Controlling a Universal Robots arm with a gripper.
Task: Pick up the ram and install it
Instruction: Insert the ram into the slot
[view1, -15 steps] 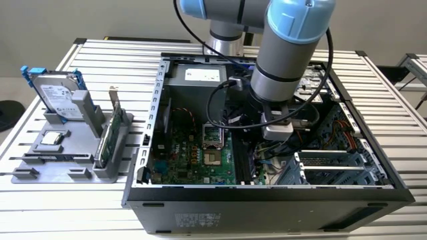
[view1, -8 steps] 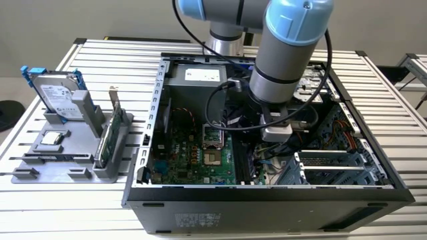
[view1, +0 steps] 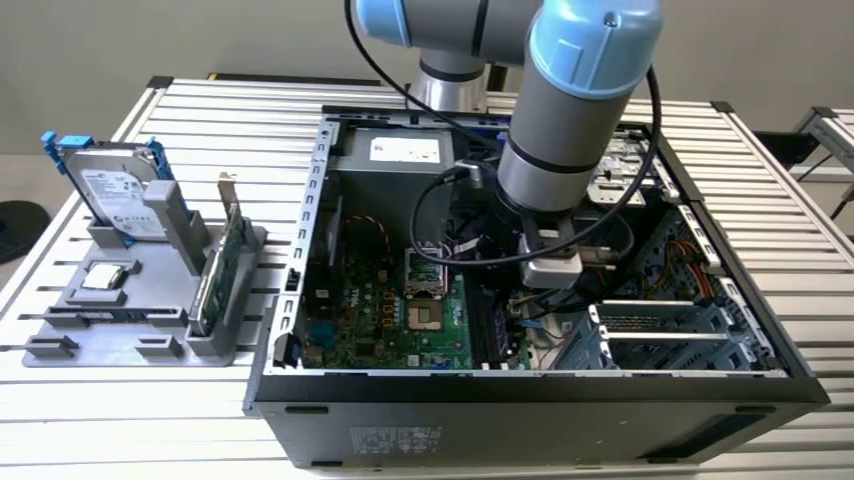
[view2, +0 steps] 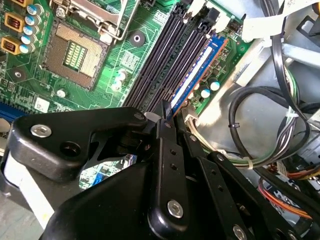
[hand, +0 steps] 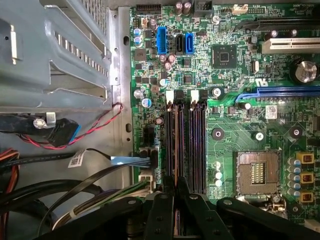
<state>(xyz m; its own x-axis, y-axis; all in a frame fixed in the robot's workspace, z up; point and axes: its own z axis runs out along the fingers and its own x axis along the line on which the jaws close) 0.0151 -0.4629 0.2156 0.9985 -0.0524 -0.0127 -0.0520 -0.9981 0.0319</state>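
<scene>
1. The arm (view1: 561, 130) reaches down into the open computer case (view1: 534, 390), which lies on its side on a slatted table (view1: 801, 260); the wrist sits over the motherboard (view1: 387, 310).
2. In the second wrist view the ram (view2: 192, 80) stands on edge in the outermost of the memory slots (view2: 165, 65), the one nearest the motherboard's edge and the bundle of cables (view2: 260, 130). A white label runs along its blue-tinted face.
3. Its long axis runs parallel to the black slots beside it, from the gripper (view2: 167, 116) away toward the white latches (view2: 200, 7) at the slots' far end. Its thin edge faces up from the board.
4. The gripper's black fingers (view2: 167, 150) are pinched together on the near end of the ram, with the stick between the tips.
5. In the first wrist view the gripper (hand: 175, 184) comes down over the slots (hand: 185, 145), and a thin board edge (hand: 175, 140) runs lengthwise along one of them, straight away from the fingertips. Whether the stick is fully seated cannot be told.
6. The processor socket (hand: 257, 172) lies just beside the slots on the motherboard (hand: 235, 110).
7. At the exterior view's left, a grey holder (view1: 134, 320) on the table carries a silver hard drive (view1: 114, 190) with blue rails and a green expansion card (view1: 220, 270), both standing upright, well apart from the case.
</scene>
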